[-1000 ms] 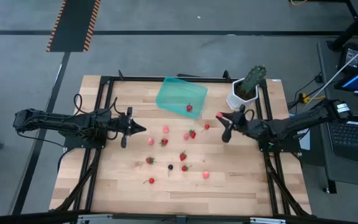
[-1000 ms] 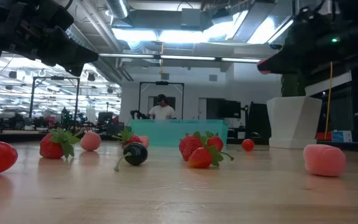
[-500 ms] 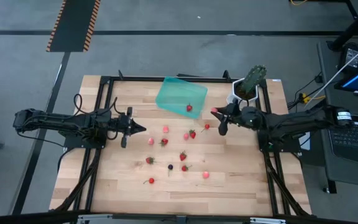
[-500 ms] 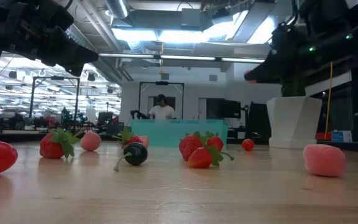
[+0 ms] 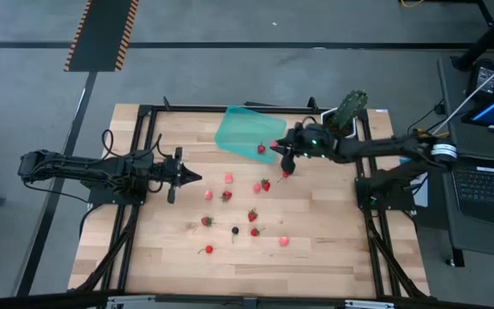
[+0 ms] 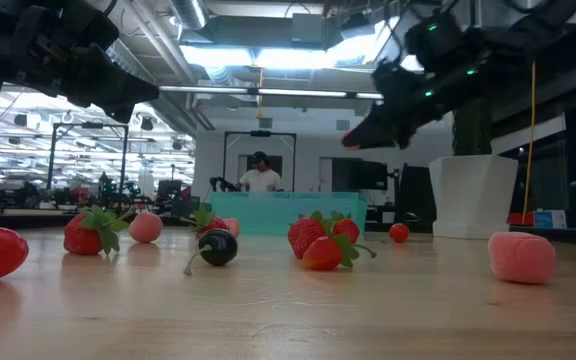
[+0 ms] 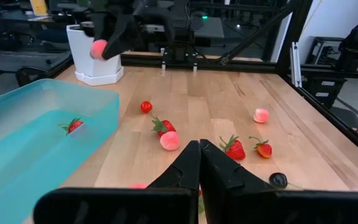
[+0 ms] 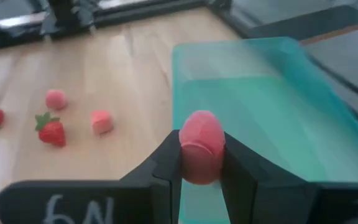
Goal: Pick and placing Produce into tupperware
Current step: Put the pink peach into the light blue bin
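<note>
Because the right pincer (image 8: 199, 163), clamping a pale pink berry (image 8: 201, 144), hangs at the shallow translucent teal tupperware's (image 8: 303, 124) near rim, releasing now risks a bounce onto the counter (image 5: 316, 257).

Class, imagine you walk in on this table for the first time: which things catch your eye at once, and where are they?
The right tool grips a pale pink berry above the near edge of the shallow translucent teal plastic container, which already holds one red strawberry. Small red and pink berries lie scattered over the middle of the wooden table. The left tool waits shut at the table's left side.
</note>
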